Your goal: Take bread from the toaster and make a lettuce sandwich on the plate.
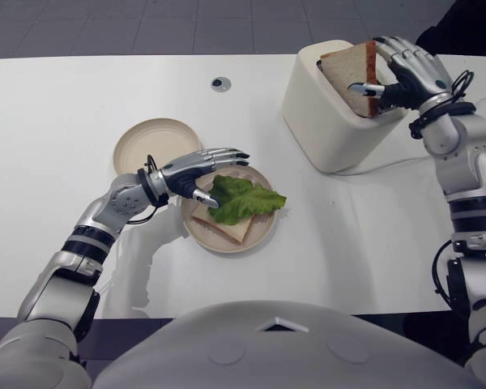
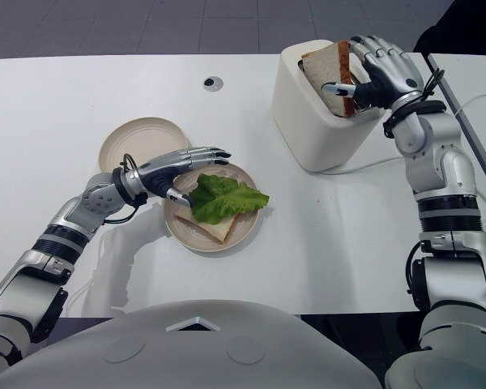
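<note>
Setting: a white table in front of a grey tiled floor.
Toaster: the cream toaster stands at the table's 1 o'clock, with a bread slice rising tilted from its slot.
Right hand: the right hand is closing on the bread slice from its 3 o'clock, thumb on the near face.
Plate: the plate, near the table's centre, carries a base slice topped with lettuce.
Left hand: the left hand is at the plate's 9 o'clock rim, fingers stretched straight and holding nothing. The lettuce lies at its 3 o'clock, the stem end at the thumb tip.
Spare plate: the spare plate sits just beside the plate, at its 10 o'clock.
</note>
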### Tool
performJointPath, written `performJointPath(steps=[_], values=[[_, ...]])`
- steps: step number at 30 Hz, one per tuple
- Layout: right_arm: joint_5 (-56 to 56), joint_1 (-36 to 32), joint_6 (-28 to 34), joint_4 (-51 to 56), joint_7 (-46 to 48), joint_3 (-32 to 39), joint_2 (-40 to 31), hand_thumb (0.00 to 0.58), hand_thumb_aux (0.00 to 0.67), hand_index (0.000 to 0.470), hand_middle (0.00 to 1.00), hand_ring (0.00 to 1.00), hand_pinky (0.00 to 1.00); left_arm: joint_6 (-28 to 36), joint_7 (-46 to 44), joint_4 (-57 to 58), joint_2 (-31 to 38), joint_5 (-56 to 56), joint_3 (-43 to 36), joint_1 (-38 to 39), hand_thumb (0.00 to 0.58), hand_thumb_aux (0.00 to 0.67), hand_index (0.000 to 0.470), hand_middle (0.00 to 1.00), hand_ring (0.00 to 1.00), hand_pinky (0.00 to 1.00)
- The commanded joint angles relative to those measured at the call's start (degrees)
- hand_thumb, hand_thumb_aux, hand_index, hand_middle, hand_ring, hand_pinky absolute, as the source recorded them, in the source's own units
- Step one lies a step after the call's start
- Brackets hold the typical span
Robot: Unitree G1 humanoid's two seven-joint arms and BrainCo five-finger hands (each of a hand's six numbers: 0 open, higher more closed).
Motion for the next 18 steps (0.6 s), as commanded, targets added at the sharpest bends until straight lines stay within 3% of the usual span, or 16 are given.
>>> performJointPath(steps=[1, 2, 3, 14, 18], values=[[0.7, -1.7, -0.8, 0.6, -0.4, 2.5, 2.1, 0.575, 0.610, 0.428, 0.71, 0.71, 0.71, 0.1, 0.3, 0.7, -0.4, 1.1, 0.6, 0.0, 0.000, 0.000, 0.000, 0.00, 0.00, 0.00], [1.2, -1.9, -1.0, 0.2, -1.0, 2.2, 2.3, 0.580, 0.670, 0.470, 0.94, 0.94, 0.94, 0.1, 0.4, 0.7, -0.3, 1.1, 0.7, 0.2, 0.000, 0.000, 0.000, 0.00, 0.00, 0.00], [1.6, -2.3, -1.0, -0.1, -1.9, 1.6, 2.4, 0.580, 0.670, 0.470, 1.00, 1.00, 1.00, 0.1, 0.4, 0.6, -0.3, 1.1, 0.7, 0.3, 0.000, 0.000, 0.000, 0.00, 0.00, 0.00], [5.8, -4.8, -4.0, -6.4, -13.8, -5.8, 3.0, 0.580, 0.670, 0.470, 1.00, 1.00, 1.00, -0.5, 3.1, 1.7, -1.0, 2.4, 2.1, -0.6, 0.000, 0.000, 0.000, 0.00, 0.00, 0.00], [20.0, -2.8, -10.7, -12.0, -6.2, -6.6, 3.9, 0.580, 0.670, 0.470, 1.00, 1.00, 1.00, -3.1, 1.5, -1.3, -0.8, -4.1, 2.7, 0.1, 0.000, 0.000, 0.000, 0.00, 0.00, 0.00]])
